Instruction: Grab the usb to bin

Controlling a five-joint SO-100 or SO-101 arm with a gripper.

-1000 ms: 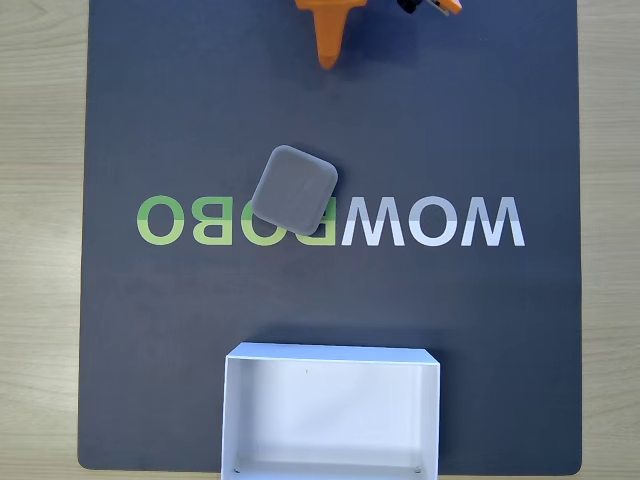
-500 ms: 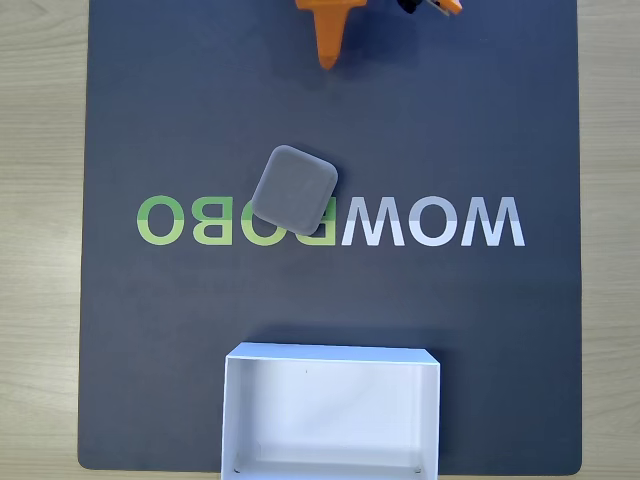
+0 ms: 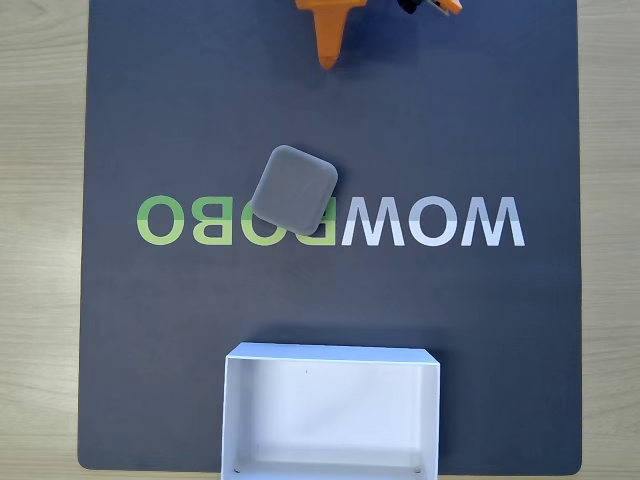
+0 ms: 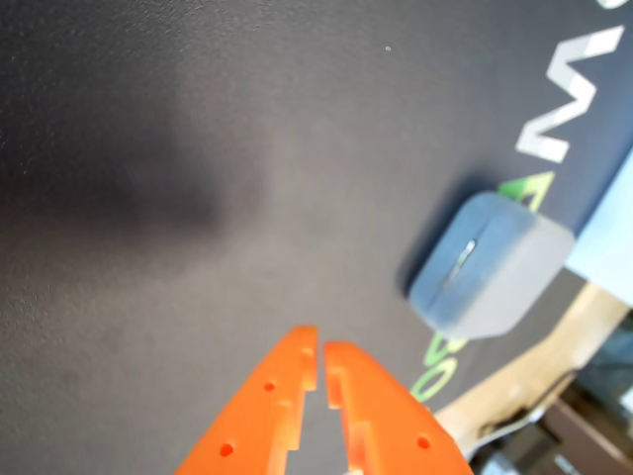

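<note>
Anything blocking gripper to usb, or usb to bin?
Nothing visible. The gripper sits at the top edge of the fixed view, with bare dark mat between it and the usb. From the usb down to the bin only mat and its printed lettering show.

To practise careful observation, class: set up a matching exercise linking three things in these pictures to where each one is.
Things:
1. small matte grey square block
2. shallow white rectangular box
3. orange hand

Places:
A. bottom edge of the fixed view
B. top edge of the fixed view
C. lying on the mat's lettering

Pairs: 1-C, 2-A, 3-B
</note>
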